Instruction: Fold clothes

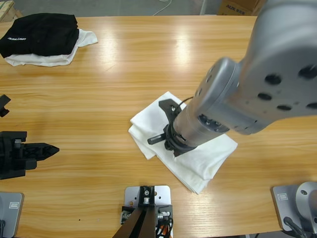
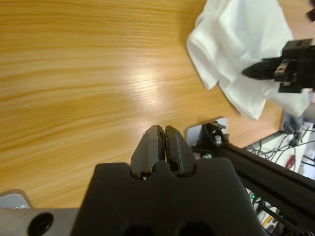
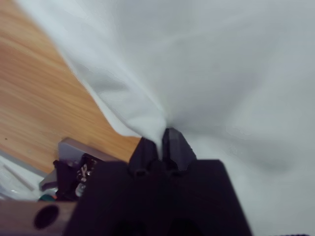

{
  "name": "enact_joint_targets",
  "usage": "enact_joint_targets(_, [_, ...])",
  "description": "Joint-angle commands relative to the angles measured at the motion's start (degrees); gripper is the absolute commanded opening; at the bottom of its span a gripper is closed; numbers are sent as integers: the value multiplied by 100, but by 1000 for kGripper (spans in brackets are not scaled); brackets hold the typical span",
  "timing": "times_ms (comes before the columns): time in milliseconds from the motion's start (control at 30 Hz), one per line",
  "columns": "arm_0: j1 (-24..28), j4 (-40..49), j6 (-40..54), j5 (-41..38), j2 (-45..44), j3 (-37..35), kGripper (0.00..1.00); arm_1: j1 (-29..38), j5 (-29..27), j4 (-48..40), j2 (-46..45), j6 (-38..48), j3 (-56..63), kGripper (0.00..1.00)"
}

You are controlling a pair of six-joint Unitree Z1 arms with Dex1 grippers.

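Fabric first: the white T-shirt (image 1: 208, 153) is soft matte cotton, folded into a thick, roughly rectangular bundle with a few stacked layers showing along its lower edge. It sits a bit right of the table's centre, around 4 o'clock from the middle. Its long axis runs diagonally, from 10 o'clock down to 4 o'clock, with one corner poking toward the near edge of the table (image 1: 124, 64). That table is glossy wood with long straight grain and a couple of bright light reflections.

Count: one folded white shirt in play, two arms, and one separate pile up at the 10 o'clock corner, made of a black garment (image 1: 39, 33) with small white lettering lying on top of another white garment (image 1: 85, 38). That pile is well apart from everything else.

The right gripper (image 1: 154, 139) comes in from the 2 o'clock side on a chunky silver arm and is down over the shirt's left part. In the right wrist view its black jaws are pinched together with a ridge of white cloth caught between them.

The left gripper (image 1: 52, 148) is parked at 9 o'clock, raised over bare wood, with its jaws pressed together and nothing between them, well clear of the shirt.
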Motion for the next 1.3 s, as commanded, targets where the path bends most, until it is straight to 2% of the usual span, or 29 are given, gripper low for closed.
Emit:
enact_joint_targets(33, [-51,-57,-118,-50,4,220,0,81,245,-359,95,109,293,0])
enact_joint_targets(100, [-60,-59,-118,-50,4,220,0,81,482,-596,140,111,395,0])
enact_joint_targets(133, [-60,-59,-118,-50,4,220,0,81,676,-830,186,125,520,61])
enact_joint_targets(167, [-60,-57,-118,-50,-2,220,0,81,885,-1072,244,141,673,278])
enact_joint_targets(200, [-60,-56,-118,-50,-5,220,0,81,959,-1211,270,190,793,413])
enact_joint_targets(267, [-64,-56,-119,-50,-19,228,0,81,1024,-1398,265,257,974,513])
enact_joint_targets(300, [-69,-56,-125,-50,-23,235,0,81,1039,-1528,225,280,1090,628])
enact_joint_targets(433, [-83,-57,-135,-50,-17,237,0,81,885,-1786,-97,278,1246,964])
enact_joint_targets(500, [-88,-61,-135,-50,-23,242,0,81,639,-1781,-493,209,1246,1000])
enact_joint_targets(567, [-95,-56,-139,-50,-25,246,0,81,438,-1584,-1096,113,1148,1000])
enact_joint_targets(733, [-104,-56,-144,-20,-77,264,0,81,-75,197,-2018,-86,237,1000])
enact_joint_targets(867, [-104,-56,-109,7,-95,40,0,81,-91,596,-2816,-68,24,997])
enact_joint_targets(900, [-104,-56,-93,0,-2,-137,0,81,-151,594,-2959,-44,84,957])
enact_joint_targets(933, [-104,-56,5,-7,179,-357,0,81,-268,576,-3041,-24,263,817])
enact_joint_targets(967, [-104,-56,165,-18,418,-594,0,74,-386,568,-3061,13,478,561])
enact_joint_targets(1000, [-104,-56,359,-46,707,-861,0,69,-439,497,-3068,34,692,251])
enact_joint_targets(1033, [-104,-56,570,-123,1021,-1150,0,67,-506,309,-3108,90,958,17])
enact_joint_targets(1167, [-101,-59,1269,-394,2201,-2257,0,66,-771,-770,-3309,735,2218,0])
enact_joint_targets(1300, [-25,-163,1549,-883,2885,-2691,0,66,-718,-1797,-3541,1018,3232,0])
